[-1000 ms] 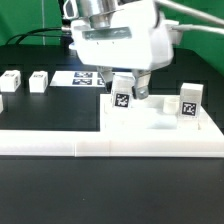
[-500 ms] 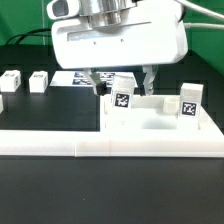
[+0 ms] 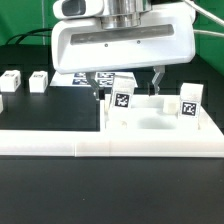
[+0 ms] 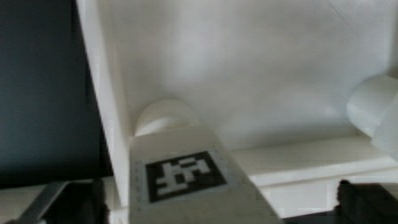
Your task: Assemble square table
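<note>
The white square slab (image 3: 165, 125) lies flat at the exterior view's right. A white leg post (image 3: 122, 94) with a tag stands upright on its near left corner. A second tagged leg post (image 3: 190, 102) stands at its right. My gripper (image 3: 127, 82) hangs over the first post, open, with one finger on each side and not touching it. In the wrist view the tagged post (image 4: 178, 175) rises between the dark fingertips (image 4: 64, 203), with the slab (image 4: 249, 70) below it and a small round white piece (image 4: 377, 105) at the edge. Two more leg posts (image 3: 10, 80) (image 3: 38, 80) stand at the far left.
The long low white border rail (image 3: 55, 142) runs along the front of the slab. The marker board (image 3: 72, 77) lies flat behind, partly hidden by the hand. The table surface is black.
The fingers, close around the left post a second ago, have turned about it and are still open. The hand has stayed at the same height. The post stays upright on the slab.
</note>
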